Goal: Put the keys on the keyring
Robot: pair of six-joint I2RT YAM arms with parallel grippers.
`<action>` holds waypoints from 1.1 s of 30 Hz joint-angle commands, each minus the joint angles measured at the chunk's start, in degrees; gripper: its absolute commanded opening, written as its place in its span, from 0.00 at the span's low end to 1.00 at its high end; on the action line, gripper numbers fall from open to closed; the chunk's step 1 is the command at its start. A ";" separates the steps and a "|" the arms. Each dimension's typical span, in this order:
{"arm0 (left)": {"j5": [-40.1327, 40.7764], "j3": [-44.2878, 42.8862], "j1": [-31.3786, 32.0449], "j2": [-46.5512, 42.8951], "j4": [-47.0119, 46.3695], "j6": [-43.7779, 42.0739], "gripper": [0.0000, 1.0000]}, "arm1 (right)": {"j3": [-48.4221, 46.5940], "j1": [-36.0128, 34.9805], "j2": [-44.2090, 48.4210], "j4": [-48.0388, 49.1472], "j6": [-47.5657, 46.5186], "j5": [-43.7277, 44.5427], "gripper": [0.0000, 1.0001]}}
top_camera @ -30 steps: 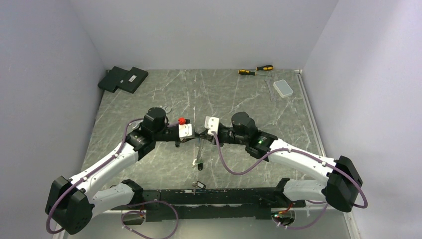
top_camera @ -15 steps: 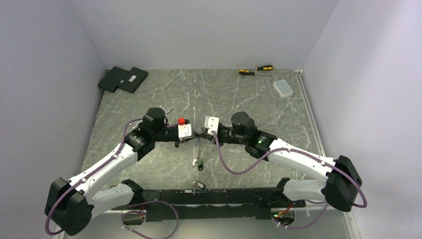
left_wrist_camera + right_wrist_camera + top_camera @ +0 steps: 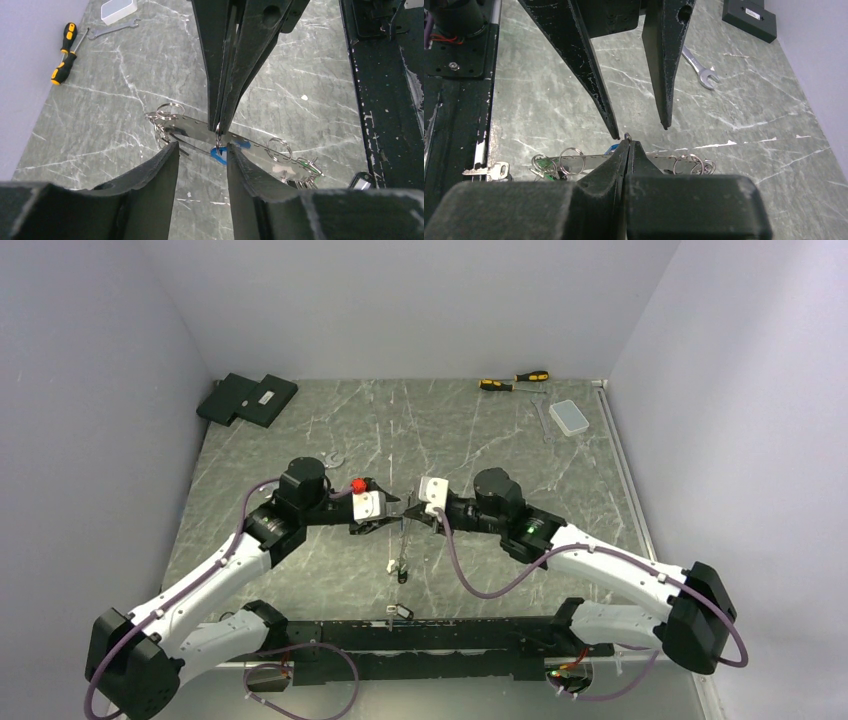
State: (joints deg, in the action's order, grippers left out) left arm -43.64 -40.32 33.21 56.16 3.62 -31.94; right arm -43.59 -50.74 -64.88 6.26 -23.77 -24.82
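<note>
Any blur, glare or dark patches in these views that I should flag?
Top external: even light, sharp, no glare. Left wrist: own fingers dark and slightly soft, screwdrivers crisp. Right wrist: right gripper blurred up close, wrench sharp.

Left gripper [image 3: 201,148] now agape (right gripper [image 3: 628,145] newly tight on keyring [image 3: 192,126])

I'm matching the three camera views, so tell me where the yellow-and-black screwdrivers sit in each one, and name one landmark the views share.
Top external: the screwdrivers lie at the far edge of the table, right of centre.
Left wrist: upper left, close to the wall.
Right wrist: not in it.
Shared landmark: the right gripper, fingertips pinched shut mid-table, shows in all three.
</note>
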 commanded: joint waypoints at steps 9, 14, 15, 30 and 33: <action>-3.65 -2.18 0.09 0.68 0.27 -0.92 0.53 | 0.26 -0.31 4.05 4.53 0.74 -2.52 0.00; -4.58 -1.65 0.09 0.41 -2.23 0.21 0.45 | 0.42 -0.24 3.77 5.09 1.09 -3.50 0.00; -4.61 -1.49 0.10 0.36 -2.60 0.41 0.42 | 0.38 -0.29 3.65 5.17 1.11 -3.65 0.00; -4.55 -1.72 0.10 0.54 -2.07 -0.49 0.00 | 1.43 -0.24 3.79 8.90 2.33 -3.30 0.00; -4.34 -1.52 0.10 0.20 -2.52 -0.44 0.00 | 2.03 -0.30 4.04 10.66 3.14 -2.76 0.00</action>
State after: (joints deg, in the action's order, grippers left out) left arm -47.16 -40.32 33.23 56.84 3.51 -32.14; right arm -41.89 -50.70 -62.61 9.98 -22.41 -26.59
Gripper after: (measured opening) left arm 0.009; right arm 0.010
